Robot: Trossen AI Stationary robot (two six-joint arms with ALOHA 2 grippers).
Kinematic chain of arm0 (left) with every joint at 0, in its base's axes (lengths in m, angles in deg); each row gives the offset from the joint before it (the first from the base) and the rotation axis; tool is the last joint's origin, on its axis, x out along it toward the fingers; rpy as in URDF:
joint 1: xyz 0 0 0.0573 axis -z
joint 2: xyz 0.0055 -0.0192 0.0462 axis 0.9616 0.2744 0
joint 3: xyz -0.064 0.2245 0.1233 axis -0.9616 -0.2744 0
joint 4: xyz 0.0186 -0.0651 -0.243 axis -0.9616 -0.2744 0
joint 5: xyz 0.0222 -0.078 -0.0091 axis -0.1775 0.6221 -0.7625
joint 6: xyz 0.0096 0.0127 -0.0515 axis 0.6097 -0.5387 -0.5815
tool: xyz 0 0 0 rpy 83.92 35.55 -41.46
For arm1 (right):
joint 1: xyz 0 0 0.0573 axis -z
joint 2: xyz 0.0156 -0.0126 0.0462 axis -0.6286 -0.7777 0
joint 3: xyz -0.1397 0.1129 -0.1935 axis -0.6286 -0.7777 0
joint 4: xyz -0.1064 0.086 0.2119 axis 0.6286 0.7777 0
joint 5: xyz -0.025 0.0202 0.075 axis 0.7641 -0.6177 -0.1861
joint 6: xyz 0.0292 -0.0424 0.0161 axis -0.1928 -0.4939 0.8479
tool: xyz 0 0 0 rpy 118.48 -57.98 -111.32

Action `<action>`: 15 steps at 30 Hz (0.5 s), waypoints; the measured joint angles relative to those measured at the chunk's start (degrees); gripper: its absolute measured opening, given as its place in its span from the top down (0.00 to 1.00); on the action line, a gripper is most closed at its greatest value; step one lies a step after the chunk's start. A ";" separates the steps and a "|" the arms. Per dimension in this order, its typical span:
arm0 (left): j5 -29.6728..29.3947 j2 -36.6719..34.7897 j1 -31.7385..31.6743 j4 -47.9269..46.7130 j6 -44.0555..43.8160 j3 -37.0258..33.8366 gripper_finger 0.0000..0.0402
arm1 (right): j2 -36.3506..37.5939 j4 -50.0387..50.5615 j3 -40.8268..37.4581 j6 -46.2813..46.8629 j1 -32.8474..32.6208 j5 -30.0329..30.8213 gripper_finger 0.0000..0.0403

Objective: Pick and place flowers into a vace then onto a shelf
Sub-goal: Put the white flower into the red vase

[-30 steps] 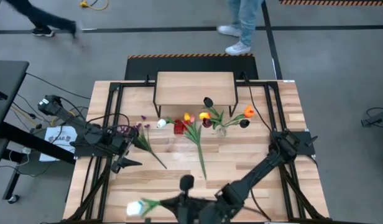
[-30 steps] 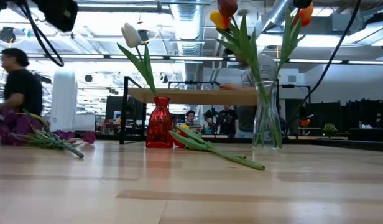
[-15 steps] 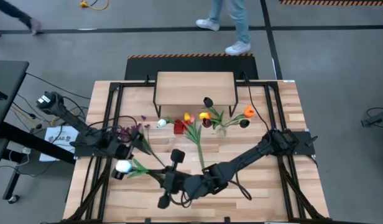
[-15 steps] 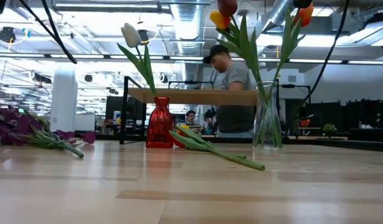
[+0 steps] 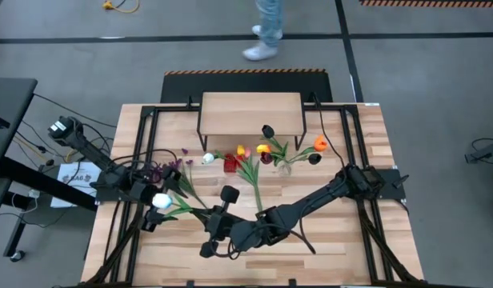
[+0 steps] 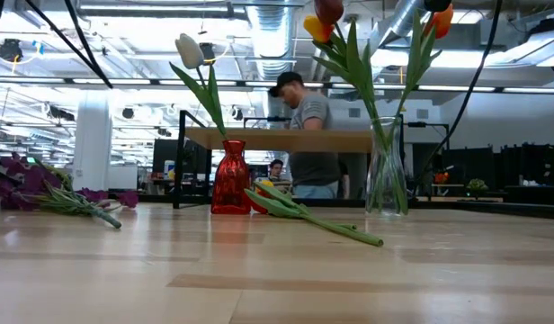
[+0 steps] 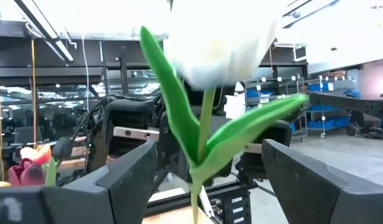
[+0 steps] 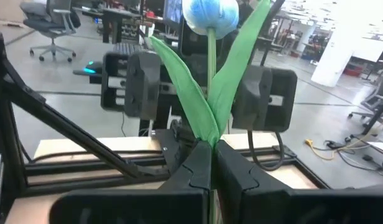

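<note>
holding a white tulip [image 5: 161, 200] by its stem, the right gripper [image 5: 208, 218] sits clamped at lower centre of the high view, the bloom reaching toward the left gripper [image 5: 150, 210], whose fingers [image 7: 126, 177] stand wide apart on either side of the flower in its wrist view, gripping nothing. a bunch of purple blossoms [image 5: 170, 170] lies at left centre of the table [image 5: 342, 256]. a red vase [image 6: 230, 178] with one white tulip and a clear vase [image 6: 387, 175] with several tulips stand at centre, in front of the shelf [image 5: 250, 112] at upper centre. another tulip [image 6: 304, 214] lies flat between the vases.
</note>
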 joint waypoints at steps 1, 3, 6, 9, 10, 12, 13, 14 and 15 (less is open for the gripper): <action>-0.02 0.00 -0.08 0.02 0.00 0.00 0.30 | 0.00 -0.06 0.02 0.00 0.22 -0.04 1.00; -0.04 0.34 -0.36 0.27 -0.09 0.00 0.30 | 0.00 0.09 0.02 0.00 0.46 -0.04 1.00; -0.07 1.35 -0.69 1.40 -0.28 0.02 0.30 | 0.00 0.04 0.02 -0.02 0.58 -0.05 1.00; -0.49 2.55 -0.69 3.39 -0.32 0.07 0.30 | 0.00 0.23 0.02 0.00 0.84 -0.23 1.00; -1.24 3.00 -0.68 3.82 -0.31 0.07 0.30 | 0.00 0.34 0.02 0.00 0.90 -0.49 1.00; -2.79 3.58 -0.69 4.09 -0.26 0.07 0.30 | 0.00 0.34 0.02 0.02 1.21 -0.81 1.00; -3.06 3.80 -0.69 4.30 -0.24 0.07 0.30 | 0.00 0.37 0.02 0.02 1.21 -1.17 1.00; -3.50 4.10 -0.72 4.55 -0.22 0.07 0.30 | 0.00 0.40 0.02 0.02 1.21 -1.35 1.00; -3.61 4.41 -0.72 4.87 -0.22 0.07 0.30 | 0.00 0.48 0.02 0.02 1.22 -1.35 1.00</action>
